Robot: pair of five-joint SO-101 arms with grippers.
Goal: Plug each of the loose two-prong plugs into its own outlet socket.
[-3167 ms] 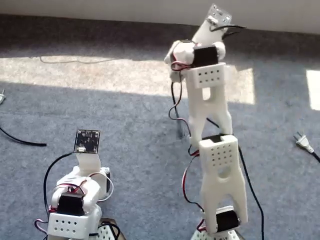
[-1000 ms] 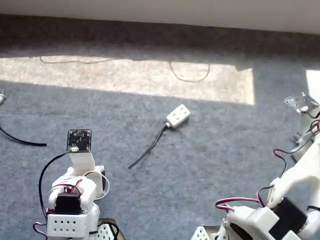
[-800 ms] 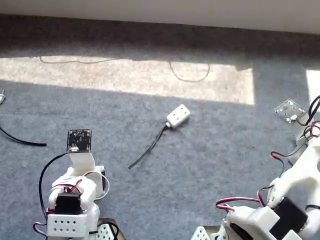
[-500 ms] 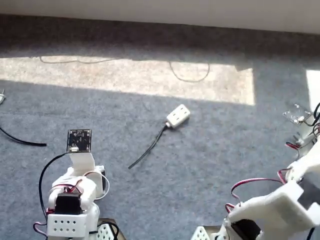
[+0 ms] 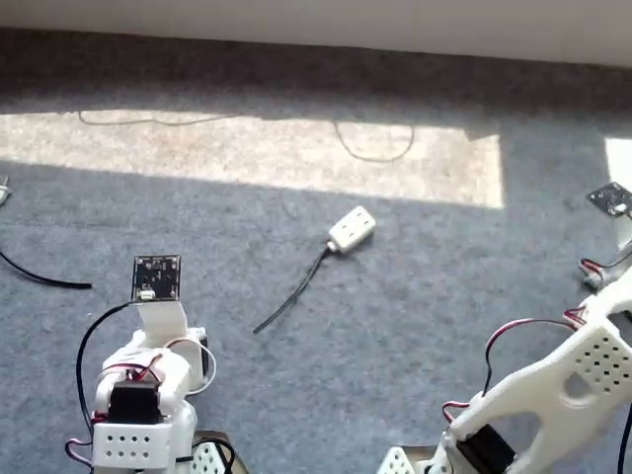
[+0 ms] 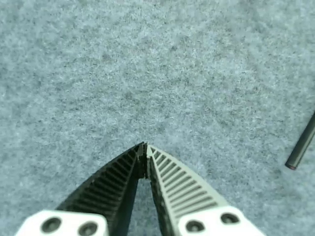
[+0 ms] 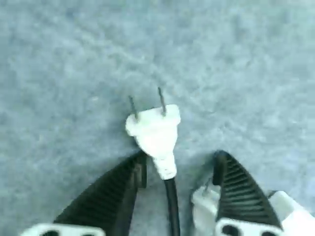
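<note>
Plug (image 7: 153,130) flat on carpet (image 7: 59,59), just ahead of half-open, empty right gripper (image 7: 181,163), cord (image 7: 171,206) trailing back between jaws. Probably light, rigid, slick: best pinched broadside, clear of thin prongs (image 7: 161,101). Left gripper (image 6: 146,153) closed, empty.

Grey carpet (image 5: 197,227) thruout; sunlit patch (image 5: 247,153) across far side; pale wall (image 5: 296,18) behind.

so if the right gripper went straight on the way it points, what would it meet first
The white two-prong plug, lying straight ahead of the right gripper between its open fingers, prongs pointing away. Height is unclear, so it might touch carpet first.
</note>
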